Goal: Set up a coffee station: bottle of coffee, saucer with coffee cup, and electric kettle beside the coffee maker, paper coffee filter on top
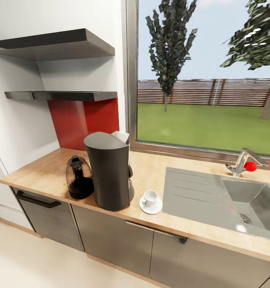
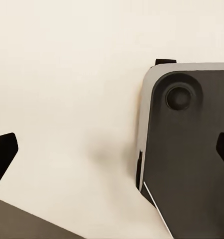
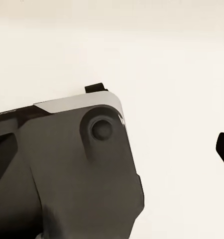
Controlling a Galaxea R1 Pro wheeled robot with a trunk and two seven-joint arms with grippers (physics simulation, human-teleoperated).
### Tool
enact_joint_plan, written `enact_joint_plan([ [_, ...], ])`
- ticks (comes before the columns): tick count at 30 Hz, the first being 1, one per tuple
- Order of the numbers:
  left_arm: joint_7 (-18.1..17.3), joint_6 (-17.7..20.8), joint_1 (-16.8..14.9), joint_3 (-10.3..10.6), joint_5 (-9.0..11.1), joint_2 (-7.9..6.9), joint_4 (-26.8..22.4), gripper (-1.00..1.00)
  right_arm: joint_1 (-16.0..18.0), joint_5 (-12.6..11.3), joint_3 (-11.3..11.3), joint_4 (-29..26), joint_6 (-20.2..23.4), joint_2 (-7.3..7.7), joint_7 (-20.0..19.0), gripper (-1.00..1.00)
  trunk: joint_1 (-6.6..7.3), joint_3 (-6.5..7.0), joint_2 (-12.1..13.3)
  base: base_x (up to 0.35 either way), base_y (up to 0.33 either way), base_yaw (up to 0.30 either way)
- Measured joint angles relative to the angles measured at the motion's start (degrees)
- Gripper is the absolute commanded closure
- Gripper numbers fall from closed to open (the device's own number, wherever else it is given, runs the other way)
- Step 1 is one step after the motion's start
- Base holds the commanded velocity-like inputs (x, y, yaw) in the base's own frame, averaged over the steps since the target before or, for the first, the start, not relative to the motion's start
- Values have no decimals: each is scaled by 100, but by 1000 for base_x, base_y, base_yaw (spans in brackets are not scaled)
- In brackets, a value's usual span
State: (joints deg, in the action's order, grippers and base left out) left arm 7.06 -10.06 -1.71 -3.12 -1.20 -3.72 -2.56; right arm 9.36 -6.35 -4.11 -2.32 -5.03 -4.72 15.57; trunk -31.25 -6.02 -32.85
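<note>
left gripper (image 2: 112, 154) fingers spread wide; holding nothing

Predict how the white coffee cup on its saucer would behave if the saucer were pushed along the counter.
The coffee cup sits loose on the saucer, so it would probably slide or rattle. Both look like glazed ceramic: likely slippery and breakable.

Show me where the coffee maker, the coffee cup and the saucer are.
coffee maker (image 1: 109, 172), head view, front of its dark body.
coffee cup (image 1: 151, 197), head view, its white side.
saucer (image 1: 144, 207), head view, its rim.
</note>
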Motion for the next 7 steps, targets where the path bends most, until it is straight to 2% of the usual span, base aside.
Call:
enact_joint_plan([
  [7,0,0,0,-2,-4,-5,-2,-100,0,0,0,0,2,0,0,-100,0,0,0,0,0,0],
])
